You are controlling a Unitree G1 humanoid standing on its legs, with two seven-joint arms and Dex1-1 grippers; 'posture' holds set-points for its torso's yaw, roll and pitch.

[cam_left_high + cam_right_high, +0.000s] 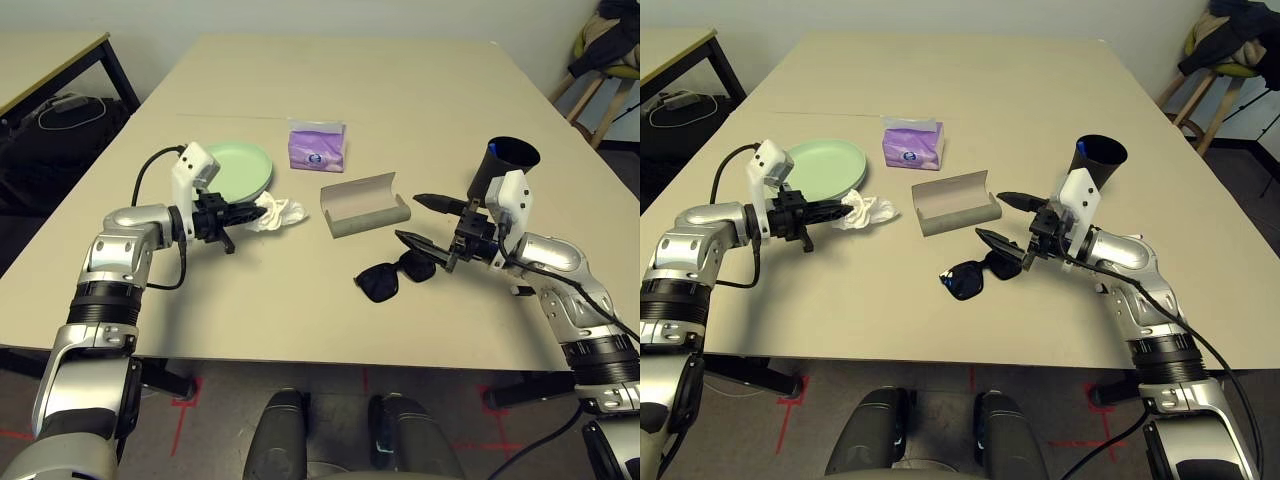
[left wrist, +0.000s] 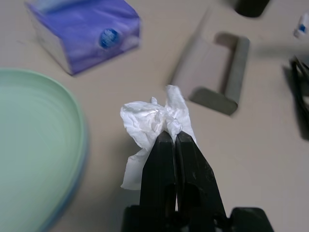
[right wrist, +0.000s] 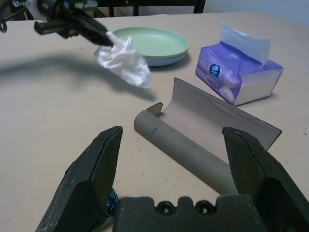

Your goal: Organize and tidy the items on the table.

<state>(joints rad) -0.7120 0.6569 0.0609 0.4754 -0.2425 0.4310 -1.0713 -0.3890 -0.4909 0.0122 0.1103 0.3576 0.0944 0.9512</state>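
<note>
Beige table under me, chairs off to the side. My left gripper has its jaws pinched on the crumpled tissue, held just off the surface beside the green plate. I judge the tissue is being cleared; next it needs a drop spot. Right gripper hovers spread wide over the sunglasses, near the open glasses case. I can't make out any pens.

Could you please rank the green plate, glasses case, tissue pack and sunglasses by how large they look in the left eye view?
1. Green plate
2. Glasses case
3. Sunglasses and tissue pack: these look alike, and the pack lies farther off, so no ranking.
</note>
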